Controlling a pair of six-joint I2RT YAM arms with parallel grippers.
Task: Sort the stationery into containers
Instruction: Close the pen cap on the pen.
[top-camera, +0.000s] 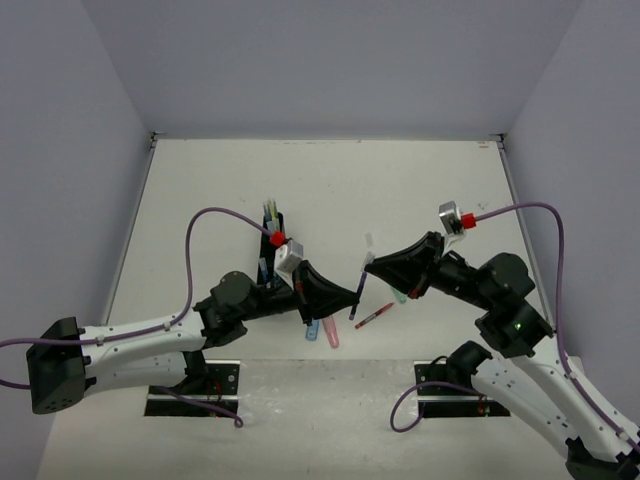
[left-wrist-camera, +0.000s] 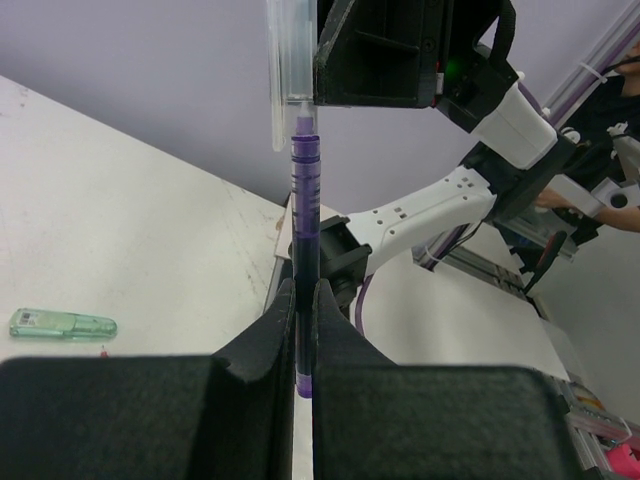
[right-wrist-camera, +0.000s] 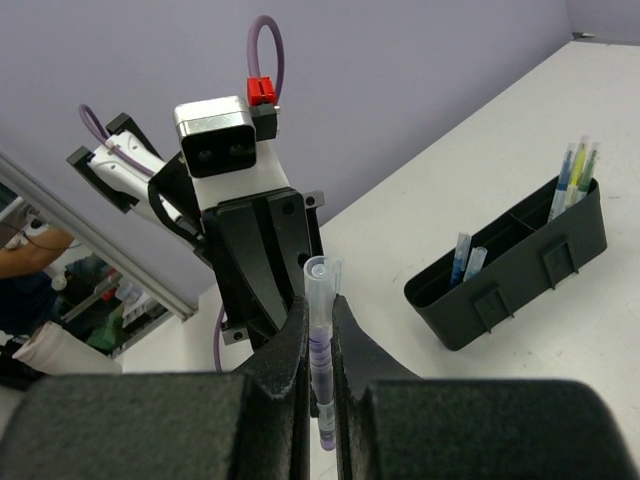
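Note:
A purple pen (top-camera: 359, 285) with a clear cap hangs in the air between both arms, above the table. My left gripper (top-camera: 355, 293) is shut on its dark barrel (left-wrist-camera: 305, 215), fingers (left-wrist-camera: 270, 330) pinching the lower end. My right gripper (top-camera: 370, 262) is shut on the clear cap end (right-wrist-camera: 320, 285). The black organiser (right-wrist-camera: 520, 275) stands on the table with blue pens (right-wrist-camera: 465, 258) in one compartment and yellow-green ones (right-wrist-camera: 577, 168) in the end one. From above, the organiser (top-camera: 273, 232) is partly hidden behind the left wrist.
Loose on the table below the grippers lie a red pen (top-camera: 374, 316), a short blue piece (top-camera: 312, 329), a pink piece (top-camera: 332, 334) and a green piece (top-camera: 399, 295), the green one also seen lying flat (left-wrist-camera: 62, 323). Grey walls enclose the table.

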